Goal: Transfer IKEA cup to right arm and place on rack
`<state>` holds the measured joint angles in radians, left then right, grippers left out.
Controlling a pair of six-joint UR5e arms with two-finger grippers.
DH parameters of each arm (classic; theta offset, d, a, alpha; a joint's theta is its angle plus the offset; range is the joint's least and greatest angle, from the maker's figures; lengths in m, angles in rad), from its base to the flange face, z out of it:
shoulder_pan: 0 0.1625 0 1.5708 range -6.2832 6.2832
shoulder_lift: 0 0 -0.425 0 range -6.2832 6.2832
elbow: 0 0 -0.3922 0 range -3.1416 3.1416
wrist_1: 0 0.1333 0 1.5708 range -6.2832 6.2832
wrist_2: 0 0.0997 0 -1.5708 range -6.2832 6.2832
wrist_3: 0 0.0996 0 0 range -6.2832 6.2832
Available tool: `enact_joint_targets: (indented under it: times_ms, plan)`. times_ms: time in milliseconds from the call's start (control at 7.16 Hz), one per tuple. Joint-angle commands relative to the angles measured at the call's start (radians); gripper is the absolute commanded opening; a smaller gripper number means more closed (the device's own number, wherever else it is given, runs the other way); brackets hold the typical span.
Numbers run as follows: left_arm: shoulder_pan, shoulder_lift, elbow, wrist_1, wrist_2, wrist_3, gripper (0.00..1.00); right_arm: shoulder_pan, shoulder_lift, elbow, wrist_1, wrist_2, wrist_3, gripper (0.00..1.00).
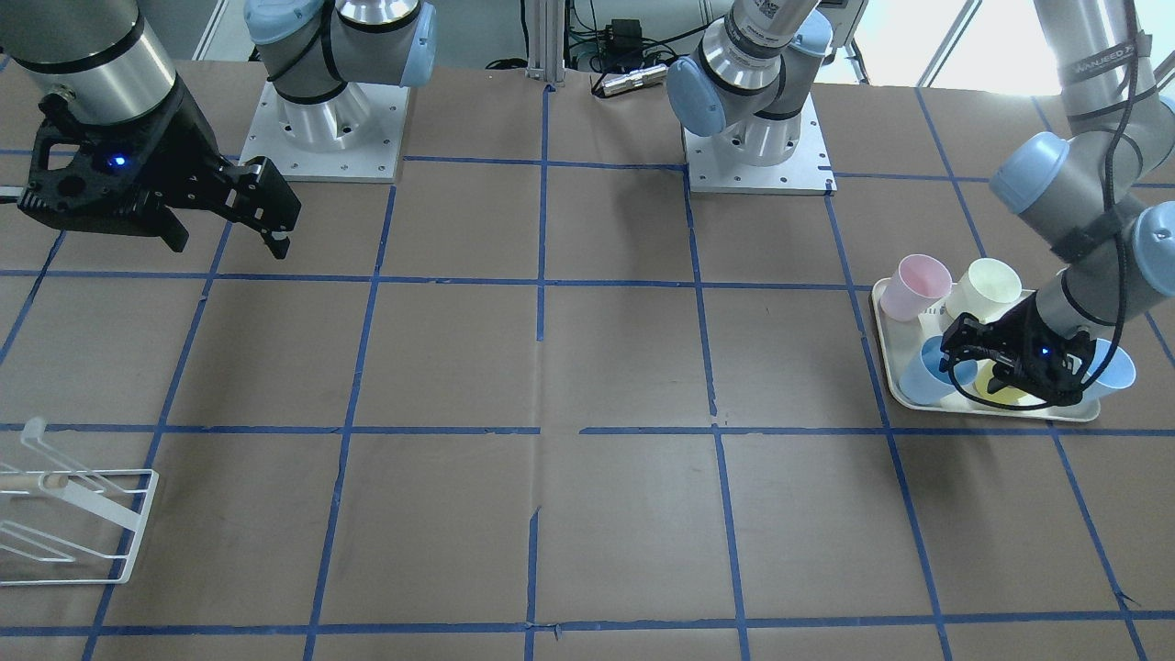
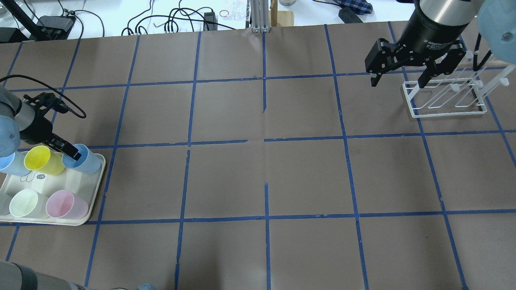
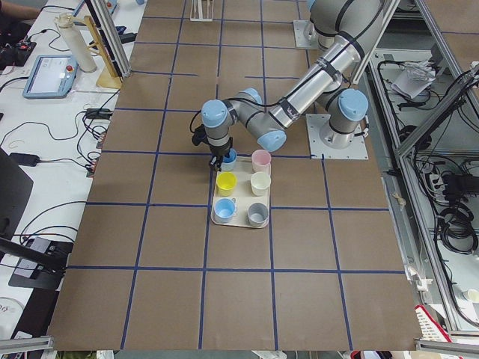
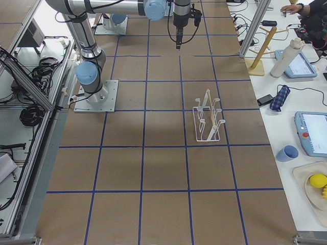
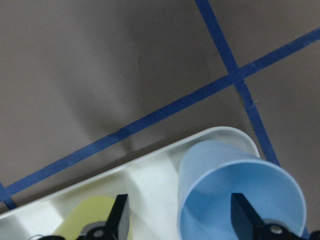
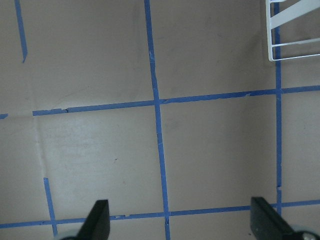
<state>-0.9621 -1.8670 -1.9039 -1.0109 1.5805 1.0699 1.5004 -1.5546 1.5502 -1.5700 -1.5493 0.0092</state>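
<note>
A pale blue IKEA cup stands at the corner of a cream tray; it also shows in the front view and the left wrist view. My left gripper is open and straddles this cup's wall, one finger inside the cup and the other outside, beside a yellow cup. A second pale blue cup stands on the other side of the yellow one. My right gripper is open and empty, held above the table next to the white wire rack.
The tray also holds a pink cup and a cream cup; the left side view shows a grey cup and a blue mug. The arm bases stand at the table's robot side. Blue tape lines grid the brown table.
</note>
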Motion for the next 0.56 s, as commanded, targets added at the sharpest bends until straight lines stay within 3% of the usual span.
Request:
enact_joint_targets:
  times_ms: [0, 279, 419]
  plan:
    - [0.003, 0.000, -0.003, -0.008, 0.001, 0.004, 0.33, 0.001, 0.001, 0.001, -0.002, 0.000, 0.002, 1.00]
    - [0.013, 0.003, 0.000, -0.015, 0.003, 0.004, 0.00, 0.000, 0.001, -0.001, 0.001, 0.000, 0.000, 1.00]
    - [0.011, 0.008, 0.000, -0.015, 0.003, 0.001, 0.00, 0.000, 0.001, -0.001, -0.001, 0.000, 0.000, 1.00]
